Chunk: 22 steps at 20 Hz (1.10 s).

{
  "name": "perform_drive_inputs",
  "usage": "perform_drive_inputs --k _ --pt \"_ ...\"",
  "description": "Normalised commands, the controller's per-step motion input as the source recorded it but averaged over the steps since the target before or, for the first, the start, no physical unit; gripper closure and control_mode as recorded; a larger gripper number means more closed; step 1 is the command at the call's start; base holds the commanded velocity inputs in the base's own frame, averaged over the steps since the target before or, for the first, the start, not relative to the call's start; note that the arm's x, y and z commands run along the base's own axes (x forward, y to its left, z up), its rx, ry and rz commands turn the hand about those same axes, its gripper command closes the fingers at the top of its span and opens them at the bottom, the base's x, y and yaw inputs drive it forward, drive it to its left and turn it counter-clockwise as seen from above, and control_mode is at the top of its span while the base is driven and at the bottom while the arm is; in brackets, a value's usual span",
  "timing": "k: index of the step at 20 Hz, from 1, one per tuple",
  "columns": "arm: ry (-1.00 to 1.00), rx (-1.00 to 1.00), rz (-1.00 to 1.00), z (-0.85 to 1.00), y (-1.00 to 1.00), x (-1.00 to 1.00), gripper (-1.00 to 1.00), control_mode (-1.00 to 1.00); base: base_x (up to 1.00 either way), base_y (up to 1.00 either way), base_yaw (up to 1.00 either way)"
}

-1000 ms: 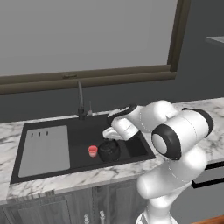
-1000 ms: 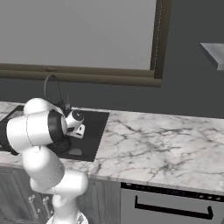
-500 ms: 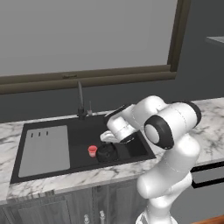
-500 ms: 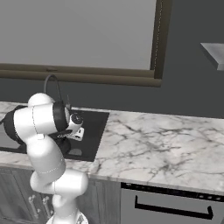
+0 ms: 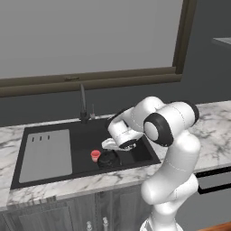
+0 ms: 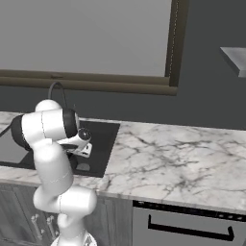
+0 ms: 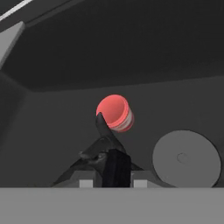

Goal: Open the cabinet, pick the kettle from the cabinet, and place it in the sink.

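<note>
The black kettle [image 5: 108, 159] sits low in the sink [image 5: 85, 135], at the front of the dark basin beside a small red cup [image 5: 95, 155]. My gripper [image 5: 110, 150] reaches down onto it from the right and is shut on its top handle. In the hand view the kettle's dark handle and spout [image 7: 108, 146] rise between the fingertips of the gripper [image 7: 113, 176], with the red cup [image 7: 114, 113] just beyond and the round drain [image 7: 186, 158] to the right. The sink's basin [image 6: 103, 139] lies partly behind my arm in the right base view.
A grey ribbed drainboard [image 5: 47, 153] fills the sink's left part. The thin faucet [image 5: 83, 101] stands at the back rim. Marble counter [image 6: 173, 163] stretches to the right, with a dishwasher front [image 6: 187, 226] below it and cabinet doors [image 5: 67, 216] under the sink.
The arm's elbow has swung left and forward over the basin. The hand stays down on the kettle, which has moved down and a little left, closer to the red cup.
</note>
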Motion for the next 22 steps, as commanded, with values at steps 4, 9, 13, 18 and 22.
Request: perform_drive_inputs --k 4,9,13,18,22 --pt "0.00 0.00 0.00 -0.19 0.04 0.14 1.00 -1.00 0.00 0.00 0.00" --pt "0.00 0.00 0.00 -0.21 0.06 0.07 1.00 -1.00 0.00 0.00 0.00" --pt "0.00 0.00 0.00 -0.22 0.11 0.07 1.00 -1.00 0.00 0.00 0.00" --pt "0.00 0.01 0.00 -0.20 0.10 0.10 1.00 -1.00 0.00 0.00 0.00" --pt "0.00 0.03 0.00 -0.18 0.09 0.11 1.00 -1.00 0.00 0.00 0.00"
